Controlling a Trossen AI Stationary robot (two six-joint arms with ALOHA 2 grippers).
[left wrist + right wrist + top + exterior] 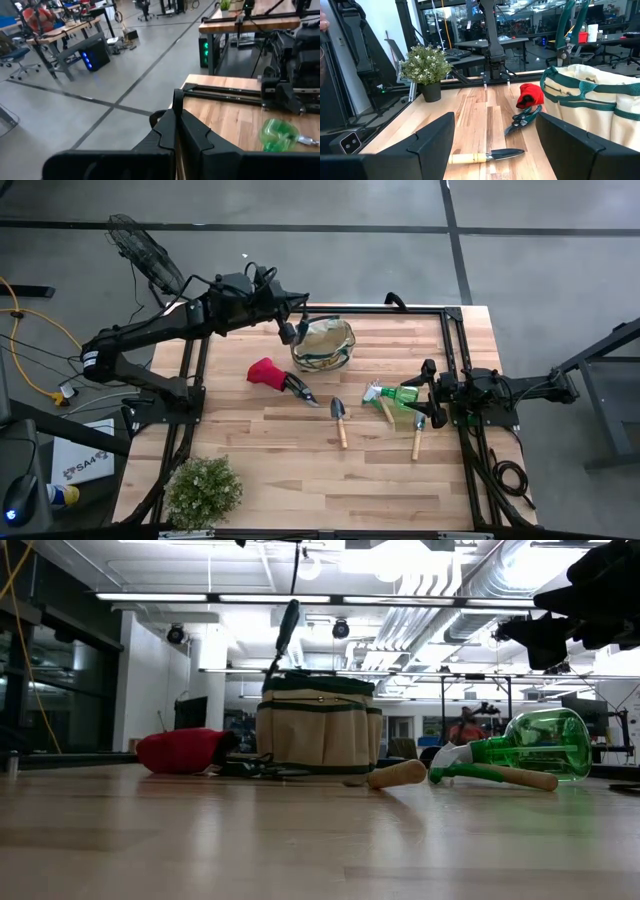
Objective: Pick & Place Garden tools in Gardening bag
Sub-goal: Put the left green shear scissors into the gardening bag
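The beige gardening bag (pixel 322 345) (pixel 318 730) stands on its base at the table's far middle, and a dark green strap (pixel 287 628) rises above its rim. My left gripper (pixel 296 332) (pixel 176 97) is shut and held high over the bag's far left rim, pointing toward the table's right. The green-handled shears (pixel 280 376) (pixel 524 119), a trowel (pixel 340 420) (pixel 487 156), the green sprayer (pixel 400 395) (pixel 530 745) and two more wooden-handled tools (pixel 418 435) (pixel 385 410) lie flat on the table. My right gripper (pixel 432 392) (pixel 495 145) stands open and level just right of the sprayer. My left gripper is shut over the bag's far left rim. Its own fingers (pixel 192 130) hide what lies below them. I cannot tell whether it touches the bag or the strap.
A bushy potted plant (pixel 203 490) (pixel 426 65) stands at the near left corner. Black frame rails (pixel 455 350) run along the table's left and right sides. Bare wood (pixel 330 480) lies between the tools and the near edge.
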